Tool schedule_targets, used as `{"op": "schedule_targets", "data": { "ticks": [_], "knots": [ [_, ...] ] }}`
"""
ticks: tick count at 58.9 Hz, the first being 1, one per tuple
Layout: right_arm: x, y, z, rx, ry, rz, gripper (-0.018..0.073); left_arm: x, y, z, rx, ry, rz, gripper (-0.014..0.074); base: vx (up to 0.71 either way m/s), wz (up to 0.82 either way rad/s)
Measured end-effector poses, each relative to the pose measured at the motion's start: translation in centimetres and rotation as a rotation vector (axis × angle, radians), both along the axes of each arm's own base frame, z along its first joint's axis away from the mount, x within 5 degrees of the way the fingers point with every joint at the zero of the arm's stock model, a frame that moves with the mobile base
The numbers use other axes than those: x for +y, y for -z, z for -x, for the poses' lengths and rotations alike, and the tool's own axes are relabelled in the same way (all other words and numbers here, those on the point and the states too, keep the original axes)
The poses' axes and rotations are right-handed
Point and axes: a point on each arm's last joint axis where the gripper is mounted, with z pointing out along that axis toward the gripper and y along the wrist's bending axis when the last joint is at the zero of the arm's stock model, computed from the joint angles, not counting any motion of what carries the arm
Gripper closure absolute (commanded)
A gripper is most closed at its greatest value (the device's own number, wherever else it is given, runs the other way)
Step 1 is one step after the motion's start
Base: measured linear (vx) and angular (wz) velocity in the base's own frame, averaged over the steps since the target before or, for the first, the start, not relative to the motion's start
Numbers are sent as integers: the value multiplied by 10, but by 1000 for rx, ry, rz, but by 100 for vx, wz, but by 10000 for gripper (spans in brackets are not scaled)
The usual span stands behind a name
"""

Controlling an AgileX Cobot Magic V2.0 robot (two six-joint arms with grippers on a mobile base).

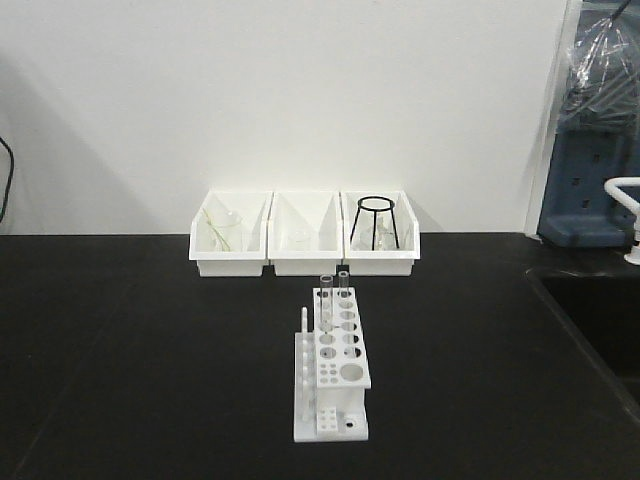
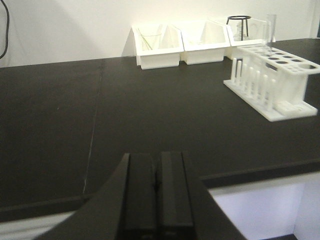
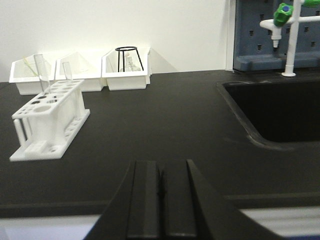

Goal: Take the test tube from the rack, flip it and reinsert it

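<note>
The white rack [image 1: 338, 365] stands mid-table, long axis running front to back, pegs along its left side. Two clear test tubes stand upright in its far end: one on the left [image 1: 325, 296] and one on the right [image 1: 343, 285]. The rack shows at right in the left wrist view [image 2: 272, 82] with one tube [image 2: 271, 30], and at left in the right wrist view [image 3: 50, 117] with both tubes [image 3: 42, 72]. My left gripper [image 2: 157, 165] is shut and empty near the table's front edge. My right gripper [image 3: 160, 172] is shut and empty there too.
Three white bins [image 1: 305, 235] line the back wall; the right one holds a black wire stand [image 1: 375, 220], the left one glassware. A sunken black sink [image 3: 280, 107] lies at right, with a tap [image 3: 290, 30] behind it.
</note>
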Motion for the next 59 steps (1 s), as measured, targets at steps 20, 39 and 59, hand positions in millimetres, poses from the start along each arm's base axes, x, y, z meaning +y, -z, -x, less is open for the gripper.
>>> {"op": "schedule_targets", "data": {
  "ticks": [20,39,59],
  "knots": [
    [0,0,0,0,0,1,570,0,0,0,0,0,0,602,34,-1],
    [0,0,0,0,0,1,570,0,0,0,0,0,0,602,27,-3],
    [0,0,0,0,0,1,570,0,0,0,0,0,0,602,12,-3]
  ]
}}
